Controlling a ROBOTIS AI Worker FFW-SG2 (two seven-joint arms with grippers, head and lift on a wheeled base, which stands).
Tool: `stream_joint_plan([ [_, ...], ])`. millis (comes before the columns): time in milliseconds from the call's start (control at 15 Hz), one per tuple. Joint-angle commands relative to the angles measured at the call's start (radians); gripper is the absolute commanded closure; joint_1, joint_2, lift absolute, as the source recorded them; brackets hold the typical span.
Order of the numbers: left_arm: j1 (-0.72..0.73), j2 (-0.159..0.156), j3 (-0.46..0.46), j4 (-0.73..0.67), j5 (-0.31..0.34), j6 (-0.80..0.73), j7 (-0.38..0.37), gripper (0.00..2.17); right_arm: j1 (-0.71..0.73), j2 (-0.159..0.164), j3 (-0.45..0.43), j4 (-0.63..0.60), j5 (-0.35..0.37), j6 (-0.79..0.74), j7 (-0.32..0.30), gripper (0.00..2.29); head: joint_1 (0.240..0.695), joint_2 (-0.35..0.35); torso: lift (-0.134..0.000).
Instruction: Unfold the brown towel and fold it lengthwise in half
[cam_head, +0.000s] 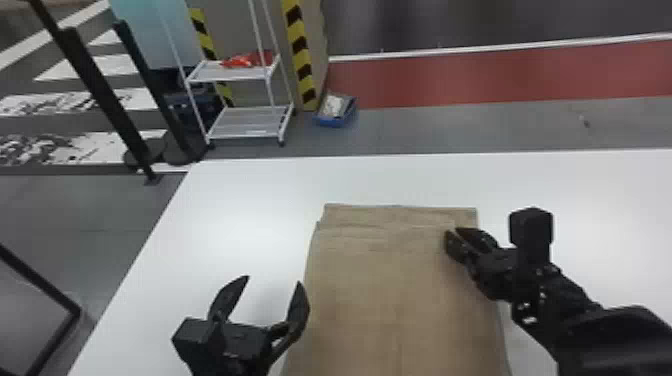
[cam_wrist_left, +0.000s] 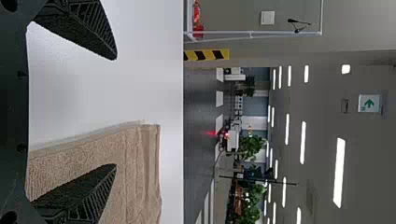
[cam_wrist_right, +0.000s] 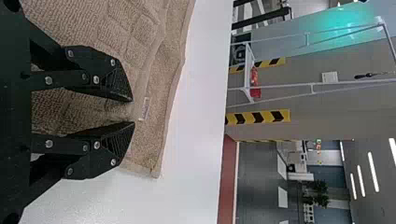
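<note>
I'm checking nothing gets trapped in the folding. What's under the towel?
The white table shows right up to the towel and presumably continues beneath it. Whether anything else lies there is hidden by the cloth.

Brown rectangular cloth towel (cam_head: 390, 290): block pattern in weave, small whitish label (cam_wrist_right: 144, 108).
Plain white flat-topped desk (cam_head: 250, 200).
Left two-fingered gripper (cam_head: 273, 279), right two-fingered gripper (cam_head: 451, 230): both black.
Beyond desk's far edge: white metal-framed cart (cam_head: 227, 77); blue open box (cam_head: 334, 121); yellow upright strip (cam_head: 302, 62), black chevrons; red floor band (cam_head: 490, 77), white border line (cam_head: 490, 47).
Beyond left edge: grey floor (cam_head: 100, 215).
</note>
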Motion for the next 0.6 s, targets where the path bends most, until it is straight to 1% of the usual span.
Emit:
stream_joint_plan([
  [0,0.0,0.0,0.0,0.0,0.0,0.0,-0.002,0.05,0.001,0.001,-0.001,0.0,0.0,-0.002,-0.001,1.11,0.695,0.205,-0.12],
  [267,0.002,0.0,0.0,-0.002,0.0,0.0,-0.002,0.05,0.009,0.0,-0.003,-0.008,-0.002,-0.008,-0.003,1.11,0.695,0.204,-0.12],
  [533,0.002,0.0,-0.002,-0.005,0.0,0.0,-0.003,0.05,0.041,-0.003,-0.01,-0.089,-0.002,0.004,-0.008,1.11,0.695,0.203,-0.12],
])
